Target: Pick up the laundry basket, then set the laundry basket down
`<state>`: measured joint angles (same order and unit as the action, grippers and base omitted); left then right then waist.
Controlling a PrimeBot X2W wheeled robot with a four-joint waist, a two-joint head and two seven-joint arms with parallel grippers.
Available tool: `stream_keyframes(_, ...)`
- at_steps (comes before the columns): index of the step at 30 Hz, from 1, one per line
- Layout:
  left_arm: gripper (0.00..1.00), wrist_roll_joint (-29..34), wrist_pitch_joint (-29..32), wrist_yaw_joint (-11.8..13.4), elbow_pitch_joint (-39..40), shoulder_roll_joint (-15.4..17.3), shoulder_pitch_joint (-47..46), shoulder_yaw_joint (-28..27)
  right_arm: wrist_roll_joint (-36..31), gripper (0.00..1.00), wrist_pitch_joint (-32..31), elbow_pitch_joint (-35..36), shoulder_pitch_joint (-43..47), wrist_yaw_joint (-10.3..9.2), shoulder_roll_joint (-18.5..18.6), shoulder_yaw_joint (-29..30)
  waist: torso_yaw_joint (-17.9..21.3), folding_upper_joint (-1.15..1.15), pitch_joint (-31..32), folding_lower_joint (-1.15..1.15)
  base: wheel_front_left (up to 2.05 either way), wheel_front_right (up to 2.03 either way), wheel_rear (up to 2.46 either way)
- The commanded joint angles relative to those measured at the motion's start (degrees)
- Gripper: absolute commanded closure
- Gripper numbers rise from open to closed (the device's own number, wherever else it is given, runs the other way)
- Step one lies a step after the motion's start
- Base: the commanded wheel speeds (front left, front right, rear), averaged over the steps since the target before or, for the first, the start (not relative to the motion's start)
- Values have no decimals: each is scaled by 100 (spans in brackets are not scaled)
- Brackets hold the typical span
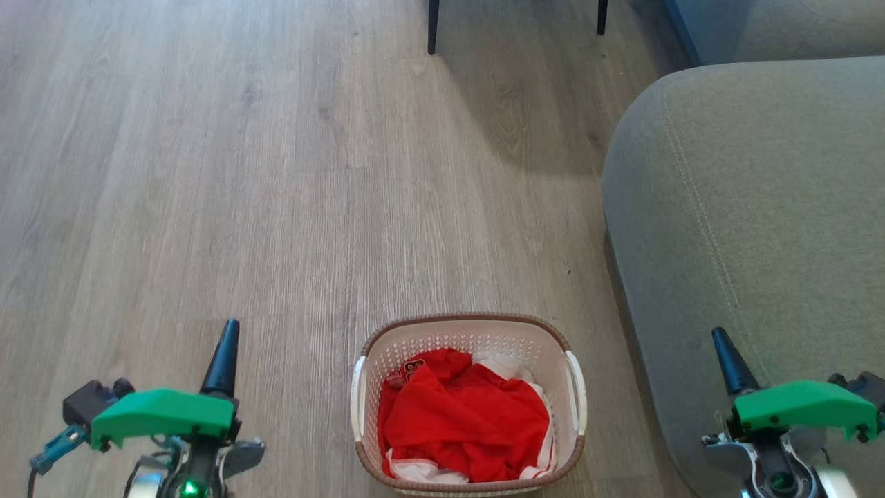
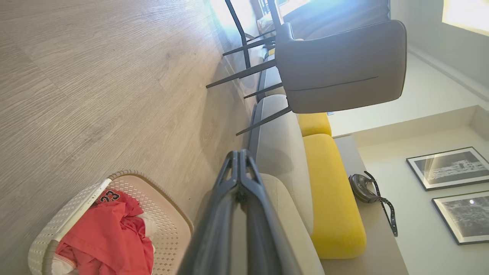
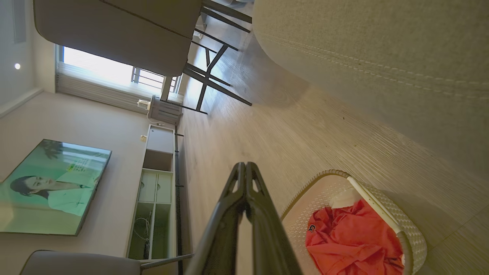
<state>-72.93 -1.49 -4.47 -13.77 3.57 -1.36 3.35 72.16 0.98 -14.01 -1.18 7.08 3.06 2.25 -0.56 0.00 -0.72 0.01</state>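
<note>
The laundry basket [image 1: 469,330] stands on the wood floor at the bottom middle of the head view, white and perforated with a brown rim, white handles on both sides, holding red and white clothes. It also appears as the basket [image 2: 168,229] in the left wrist view and the basket [image 3: 401,221] in the right wrist view. My left gripper [image 1: 230,328] hovers to the basket's left, fingers shut together, empty. My right gripper [image 1: 721,337] hovers to its right, over the sofa's edge, also shut and empty. Both are well apart from the handles.
A grey sofa [image 1: 753,221] fills the right side, close beside the basket. Dark chair legs [image 1: 433,28] stand at the far top. Open wood floor [image 1: 207,173] spreads left and ahead. The wrist views show a grey chair [image 2: 340,65], yellow cushions [image 2: 332,191] and a TV [image 3: 49,187].
</note>
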Motion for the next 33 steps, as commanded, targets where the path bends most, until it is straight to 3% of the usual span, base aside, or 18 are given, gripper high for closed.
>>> stream_keyframes(1,100,-149,57,-48,157,97,-329,-193,160,100,-45,165,-345,30,116,-32,2,0,2,-1,0,0,0)
stream_keyframes(33,100,-1968,582,-284,-5,90,-455,-727,2006,100,-567,20,-474,40,109,233,52,0,51,-1,0,0,0)
